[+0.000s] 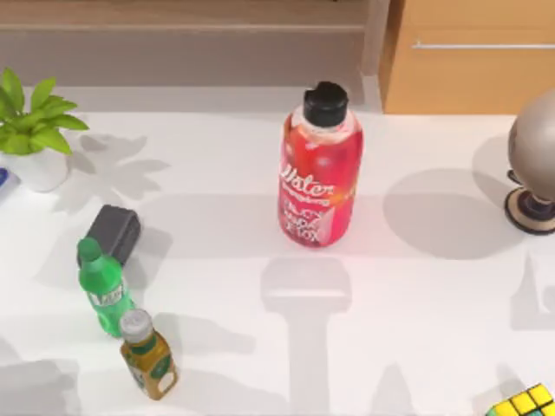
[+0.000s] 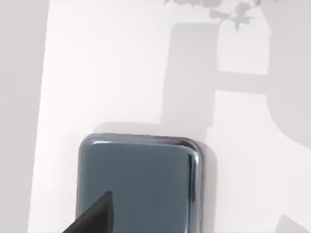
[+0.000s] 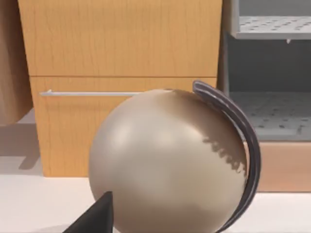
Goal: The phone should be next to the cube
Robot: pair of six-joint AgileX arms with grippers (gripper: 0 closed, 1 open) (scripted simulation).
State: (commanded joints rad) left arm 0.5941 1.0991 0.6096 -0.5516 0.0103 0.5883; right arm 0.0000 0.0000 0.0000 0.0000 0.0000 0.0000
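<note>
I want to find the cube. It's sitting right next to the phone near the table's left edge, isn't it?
No. The phone is near the table's left edge, but the cube is far away at the bottom right corner, as the top view shows.

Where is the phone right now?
In the left wrist view the phone lies flat near the table's left edge, under the left gripper.

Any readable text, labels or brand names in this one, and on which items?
"Water": white script on the red bottle; the smaller lines beneath it are too blurred to read.
Green bottle: label illegible.
Small amber bottle: label illegible.
Phone and cube: no text.
</note>
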